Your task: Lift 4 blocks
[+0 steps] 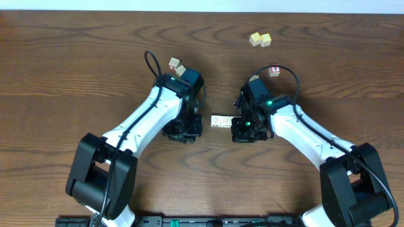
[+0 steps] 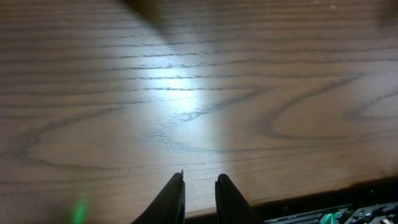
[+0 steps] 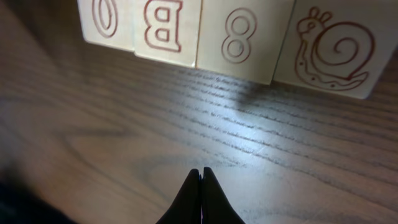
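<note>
The left gripper (image 2: pixel 200 179) hangs low over the table (image 2: pixel 186 93), its jaws narrowly apart and empty. Between the arms, the four blocks (image 3: pixel 233 37) stand in a touching row on the wood. The right gripper (image 3: pixel 201 173), just before them, is pinched closed on nothing

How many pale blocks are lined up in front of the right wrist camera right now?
4, side by side in one row: the oval-marked block leftmost, then the B block, the 8 block, the snail block. More may sit beyond the frame.
</note>
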Robot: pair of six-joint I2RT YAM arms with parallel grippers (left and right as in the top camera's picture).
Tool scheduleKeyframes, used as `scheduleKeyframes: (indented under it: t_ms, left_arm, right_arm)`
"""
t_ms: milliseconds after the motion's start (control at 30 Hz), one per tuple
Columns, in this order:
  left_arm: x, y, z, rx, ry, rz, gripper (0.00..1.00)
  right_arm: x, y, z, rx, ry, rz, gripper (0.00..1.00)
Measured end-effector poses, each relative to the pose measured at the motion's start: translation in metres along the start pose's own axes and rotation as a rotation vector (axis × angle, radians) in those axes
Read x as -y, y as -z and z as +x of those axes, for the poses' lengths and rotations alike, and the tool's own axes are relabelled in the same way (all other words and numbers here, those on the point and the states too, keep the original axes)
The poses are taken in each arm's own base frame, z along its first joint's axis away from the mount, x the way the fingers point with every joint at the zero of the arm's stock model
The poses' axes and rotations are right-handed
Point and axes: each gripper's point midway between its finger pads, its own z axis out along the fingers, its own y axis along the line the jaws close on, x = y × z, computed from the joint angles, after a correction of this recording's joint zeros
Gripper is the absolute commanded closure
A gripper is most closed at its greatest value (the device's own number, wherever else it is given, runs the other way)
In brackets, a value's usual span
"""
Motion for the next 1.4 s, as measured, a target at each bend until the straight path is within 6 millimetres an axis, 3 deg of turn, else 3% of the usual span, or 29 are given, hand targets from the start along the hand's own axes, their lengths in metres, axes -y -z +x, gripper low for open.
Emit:
scheduleKeyframes:
  t_ms: [200,467,767,900,1067,1133,1233,1333,1400]
  left_arm:
    - [0.006,-0.001,-0.005,0.029,-0.002,0.002,0.81]
    - [-0.01,0.0,-0.014,0.082,0.092,-0.087,0.81]
    - [-0.012,0.0,-0.02,0.109,0.103,-0.098,0.81]
    - [-0.012,0.0,-0.019,0.108,0.104,-0.1,0.81]
    - [-0.013,0.0,-0.018,0.106,0.105,-0.104,0.81]
    - [-0.014,-0.002,-0.017,0.098,0.106,-0.108,0.81]
    - [-0.017,-0.005,-0.014,0.088,0.109,-0.113,0.81]
    - [-0.017,-0.006,-0.013,0.084,0.109,-0.115,0.81]
    - [-0.017,-0.006,-0.014,0.089,0.108,-0.112,0.79]
  right_arm:
    - [0.008,-0.002,-0.004,0.026,-0.069,0.054,0.99]
    - [0.007,-0.018,-0.001,0.004,-0.074,0.084,0.99]
    - [-0.01,-0.016,-0.042,0.173,-0.052,0.016,0.97]
    - [-0.007,-0.012,-0.062,0.268,-0.049,0.043,0.96]
    - [0.028,0.001,-0.083,0.365,-0.114,0.16,0.96]
    - [0.056,0.011,-0.091,0.389,-0.172,0.212,0.98]
    - [0.098,0.021,-0.087,0.366,-0.266,0.281,0.99]
    - [0.126,0.029,-0.082,0.339,-0.331,0.305,0.97]
    - [0.135,0.032,-0.083,0.33,-0.345,0.274,0.92]
